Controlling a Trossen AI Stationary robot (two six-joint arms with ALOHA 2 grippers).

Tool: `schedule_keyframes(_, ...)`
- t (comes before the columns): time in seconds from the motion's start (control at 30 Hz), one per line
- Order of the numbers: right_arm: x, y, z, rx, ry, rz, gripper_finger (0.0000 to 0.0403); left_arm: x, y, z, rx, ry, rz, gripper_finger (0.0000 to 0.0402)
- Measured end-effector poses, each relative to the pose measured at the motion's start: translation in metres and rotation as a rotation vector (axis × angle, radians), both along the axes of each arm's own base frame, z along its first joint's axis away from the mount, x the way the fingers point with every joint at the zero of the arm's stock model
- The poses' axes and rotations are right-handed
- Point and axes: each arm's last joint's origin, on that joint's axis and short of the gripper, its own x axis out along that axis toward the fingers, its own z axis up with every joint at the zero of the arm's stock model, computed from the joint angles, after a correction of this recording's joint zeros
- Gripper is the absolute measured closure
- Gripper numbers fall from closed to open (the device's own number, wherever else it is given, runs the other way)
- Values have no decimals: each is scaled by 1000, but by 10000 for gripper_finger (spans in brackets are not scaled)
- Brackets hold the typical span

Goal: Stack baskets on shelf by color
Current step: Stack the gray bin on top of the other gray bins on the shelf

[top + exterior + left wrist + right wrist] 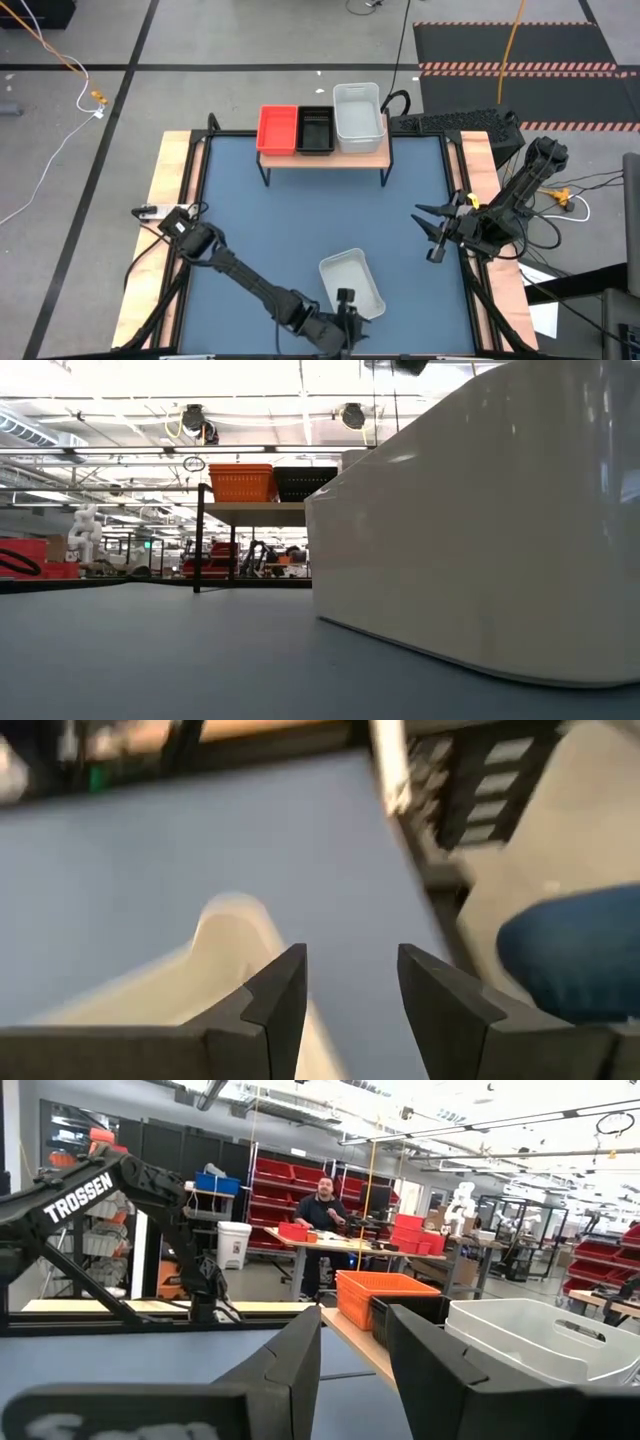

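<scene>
Shelf [322, 158] at far side of counter [270, 230] carries red basket [277, 129] left, black basket [316, 130] middle, white basket [357, 117] right; how many sit nested in each pile cannot be told from above.

Second white basket [352, 283] on counter, near edge, still to go onto white pile.

Left hand [345, 322] at its near rim, fingers spread, rim just beside them, nothing pinched.

Right hand [432, 226] waits at right side, fingers spread, empty.

Low view half blocked by near white basket. Left wrist view blurred.

Left claw [345, 303] hovers at white basket [352, 282]; three basket stacks on shelf [322, 156].
</scene>
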Motion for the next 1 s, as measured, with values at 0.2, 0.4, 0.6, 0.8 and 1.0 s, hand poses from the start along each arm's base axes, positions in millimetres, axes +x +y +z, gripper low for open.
schedule_keyframes(0.2,0,0,0,6,-2,-1,293,-8,8,-14,-51,174,89,243)
schedule_keyframes(0.4,0,0,0,8,-3,-1,293,-12,9,-19,-58,252,85,252)
schedule_keyframes(0.6,0,0,0,5,-1,-2,293,-16,14,-24,-31,332,75,340)
schedule_keyframes(0.8,0,0,0,-1,1,-3,293,-21,10,-19,-5,367,-42,385)
schedule_keyframes(1.0,0,0,0,-1,1,-3,293,-38,4,10,46,354,-114,392)
